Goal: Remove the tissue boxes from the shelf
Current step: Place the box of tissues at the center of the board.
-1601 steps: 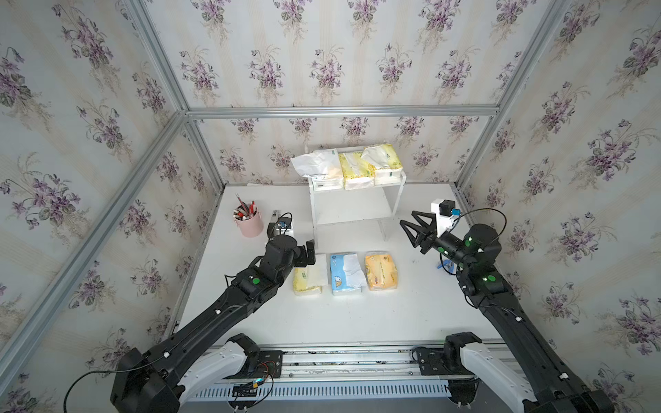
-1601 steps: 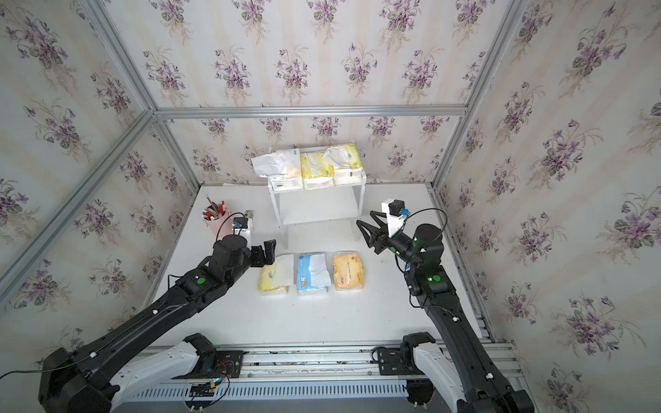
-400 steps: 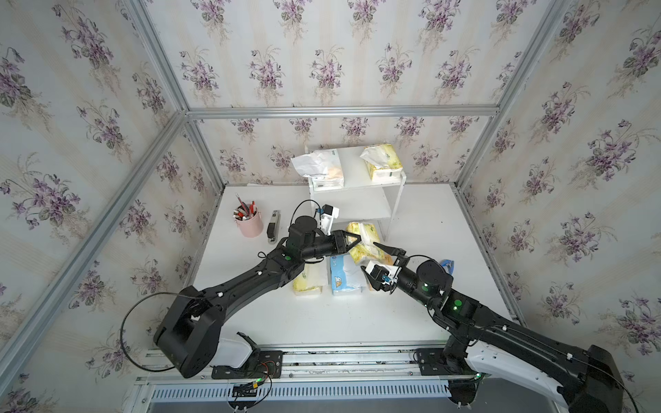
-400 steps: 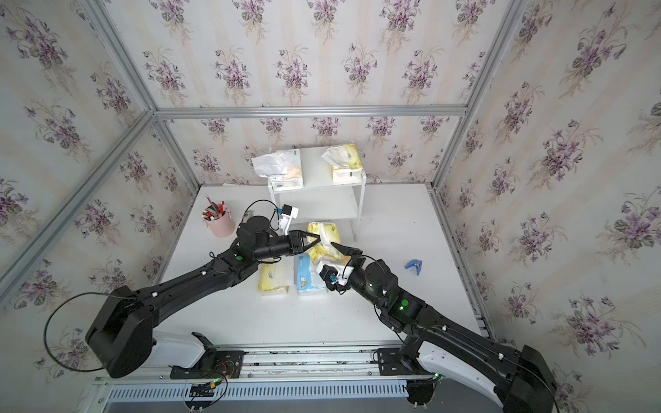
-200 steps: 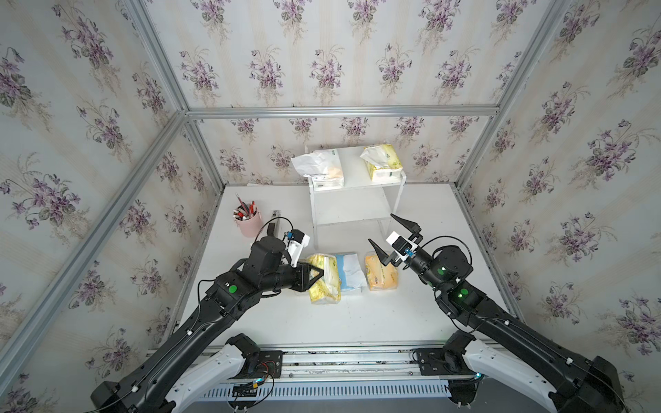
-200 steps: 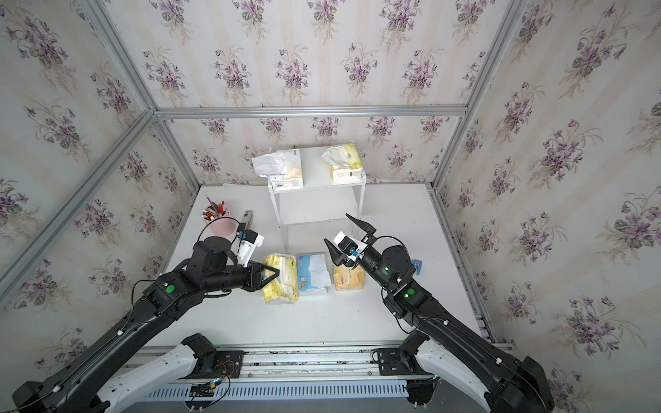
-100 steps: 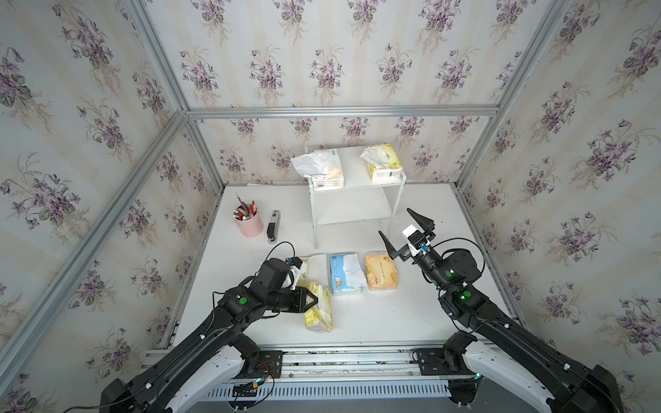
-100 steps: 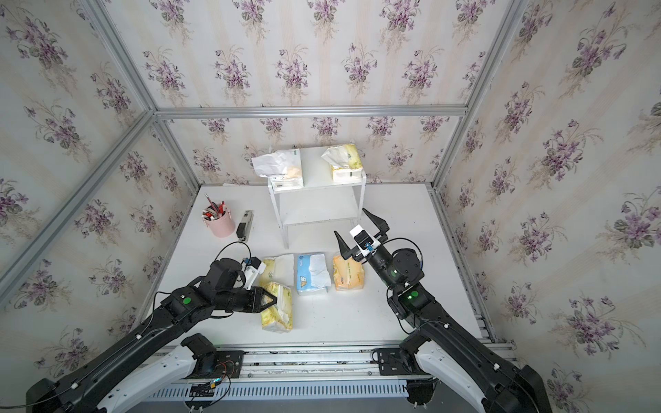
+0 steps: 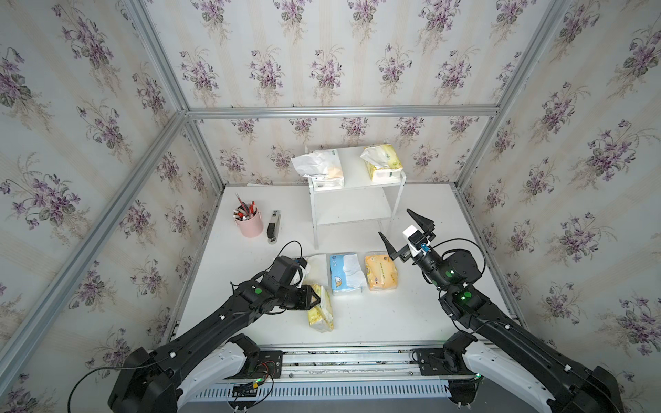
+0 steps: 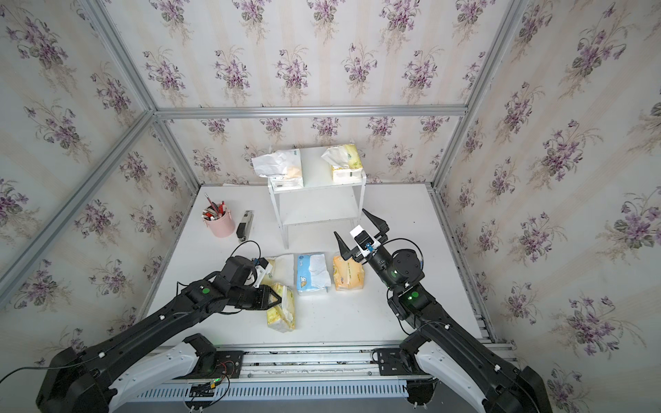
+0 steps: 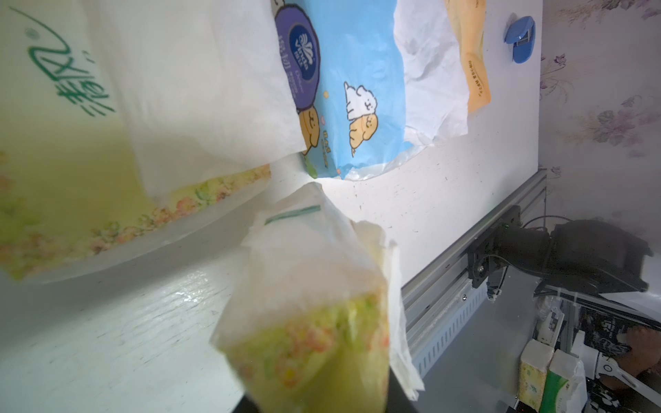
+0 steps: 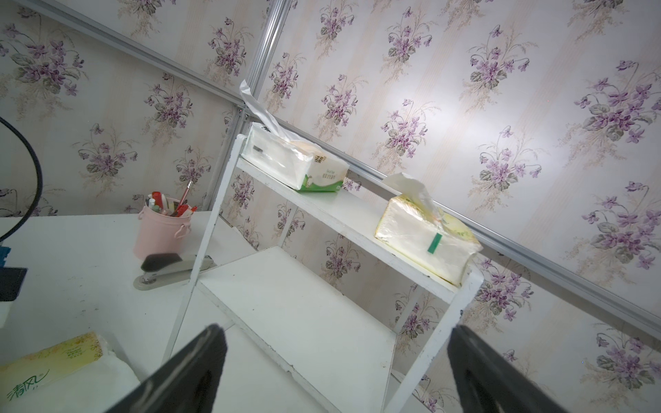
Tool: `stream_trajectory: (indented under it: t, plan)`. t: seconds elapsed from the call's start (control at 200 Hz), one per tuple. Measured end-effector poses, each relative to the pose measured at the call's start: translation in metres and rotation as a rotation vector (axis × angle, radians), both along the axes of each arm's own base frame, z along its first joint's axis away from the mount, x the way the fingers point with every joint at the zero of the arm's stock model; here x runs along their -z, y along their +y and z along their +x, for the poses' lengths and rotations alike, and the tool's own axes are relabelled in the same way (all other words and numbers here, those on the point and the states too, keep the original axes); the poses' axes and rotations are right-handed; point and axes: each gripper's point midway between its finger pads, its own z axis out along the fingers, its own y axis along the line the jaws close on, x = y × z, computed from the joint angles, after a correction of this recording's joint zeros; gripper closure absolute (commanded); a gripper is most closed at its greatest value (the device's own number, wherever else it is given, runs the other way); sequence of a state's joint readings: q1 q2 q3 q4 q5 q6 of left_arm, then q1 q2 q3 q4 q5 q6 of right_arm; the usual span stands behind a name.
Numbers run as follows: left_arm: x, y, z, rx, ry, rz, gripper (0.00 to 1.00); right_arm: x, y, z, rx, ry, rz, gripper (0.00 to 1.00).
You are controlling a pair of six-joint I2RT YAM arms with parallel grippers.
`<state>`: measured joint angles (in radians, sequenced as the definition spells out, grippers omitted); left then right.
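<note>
gripping a pale yellow tissue pack [image 9: 321, 310] by its end, my left fingers [image 9: 308, 298] are closed narrow on the soft wrap, low at the front of the counter [image 9: 361, 323]; whether it rests there i cannot tell. best to lower it flat, then let go, clear of the blue-and-white pack [image 9: 344, 274] beside it. my right fingers [image 9: 420, 220] gape wide and empty, facing the shelf [image 9: 354, 168], where a white pack [image 9: 322, 171] and a second yellow pack [image 9: 382, 166] sit on the top board.

Both top views are bright and evenly lit, edges bowed (shadows soft). The left wrist view shows the nearest yellow pack [image 11: 307, 314] blurred.
</note>
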<state>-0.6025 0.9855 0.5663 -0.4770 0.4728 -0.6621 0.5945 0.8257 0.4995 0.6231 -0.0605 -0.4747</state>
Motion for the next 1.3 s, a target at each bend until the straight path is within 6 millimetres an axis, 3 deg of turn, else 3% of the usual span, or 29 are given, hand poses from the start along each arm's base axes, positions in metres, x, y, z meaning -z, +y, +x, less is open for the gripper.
stream_trajectory:
  t: [0.515,0.66,0.769,0.974,1.149,1.299]
  plan:
    - [0.023,0.002,0.006,-0.009,0.041,0.075,0.62,0.008,0.001,0.002,0.004,0.010,-0.035,0.00]
    - [0.023,0.005,0.008,-0.004,0.032,0.101,0.54,0.012,0.002,0.003,0.006,0.021,-0.050,0.00]
    - [0.023,0.009,0.009,-0.008,0.021,0.126,0.47,0.014,0.002,0.004,0.009,0.026,-0.058,0.00]
    - [0.025,0.021,0.008,-0.032,0.012,0.180,0.46,0.014,0.000,0.005,0.022,0.023,-0.062,0.00]
    - [0.028,0.032,0.006,-0.067,0.011,0.222,0.35,0.014,-0.001,0.005,0.026,0.022,-0.065,0.00]
    - [0.034,0.039,0.002,-0.093,0.034,0.249,0.34,0.014,-0.002,0.004,0.032,0.023,-0.068,0.00]
